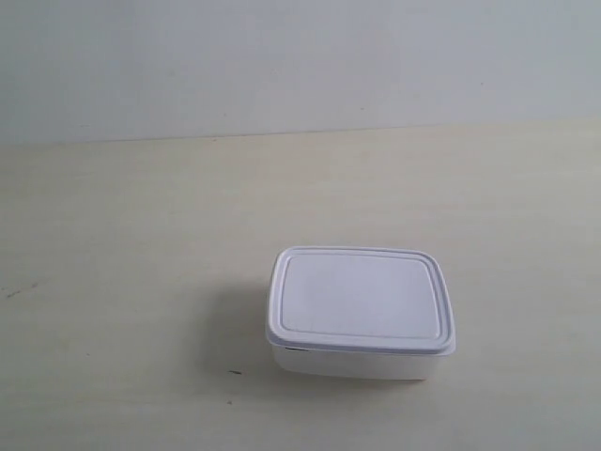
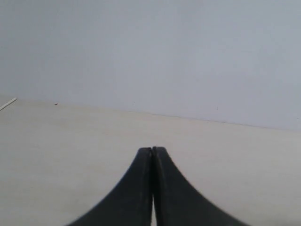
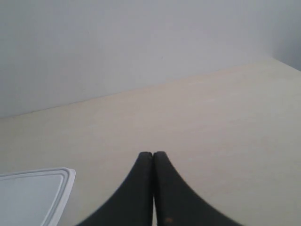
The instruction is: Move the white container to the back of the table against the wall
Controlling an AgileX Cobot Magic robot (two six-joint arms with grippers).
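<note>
The shallow, lidded, plain white plastic container [image 1: 362, 310] sits on the pale cream wood-grain surface [image 1: 113, 282], well apart from the grey-white wall [image 1: 282, 66]. The left tool [image 2: 152, 153] and right tool [image 3: 153, 155] are each pressed together tip to tip, the right near the container's corner.

cream table [image 1: 113, 235], white container [image 1: 362, 310] on it

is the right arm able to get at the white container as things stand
Probably yes: the white container lies near the shut right gripper with only bare table between; it must open first.
</note>
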